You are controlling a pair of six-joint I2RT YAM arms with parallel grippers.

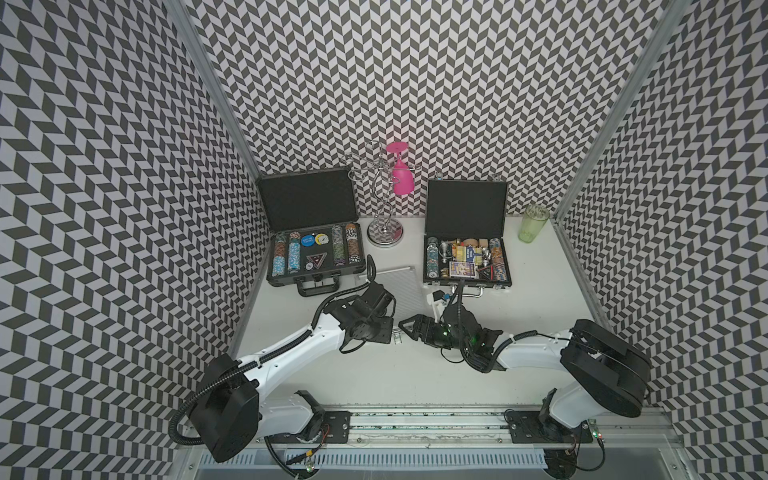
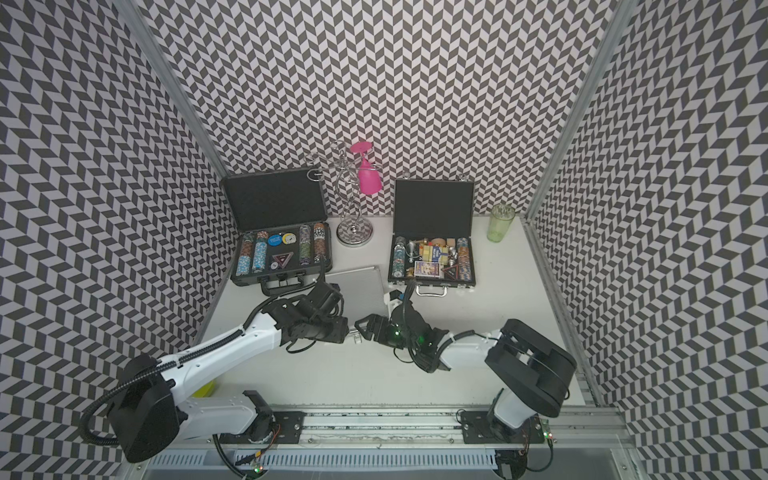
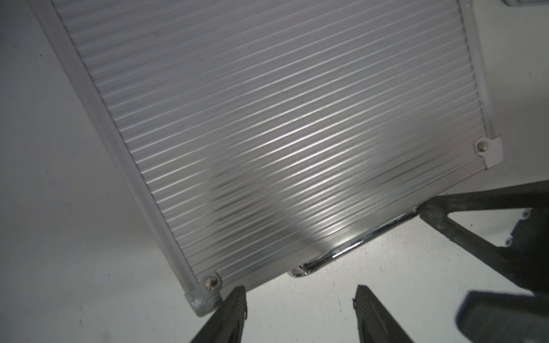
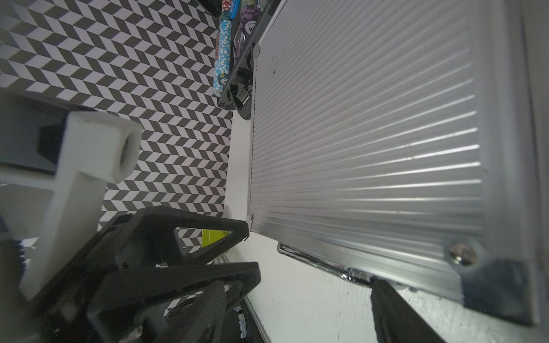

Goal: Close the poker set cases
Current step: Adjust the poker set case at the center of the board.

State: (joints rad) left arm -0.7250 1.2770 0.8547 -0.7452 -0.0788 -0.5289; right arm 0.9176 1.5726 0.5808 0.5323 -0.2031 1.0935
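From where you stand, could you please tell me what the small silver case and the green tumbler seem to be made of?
The small silver case: probably aluminium, a ribbed satin panel with riveted corners. The green tumbler: translucent, likely plastic, though glass is possible.

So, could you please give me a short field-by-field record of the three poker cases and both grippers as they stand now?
silver case: closed, lying flat on the table
dark-grey case: open, lid raised, chips showing
black case: open, lid raised
left gripper: open, empty, at the silver case's near edge
right gripper: open, empty, by the same edge
task status: one case closed, two not yet closed
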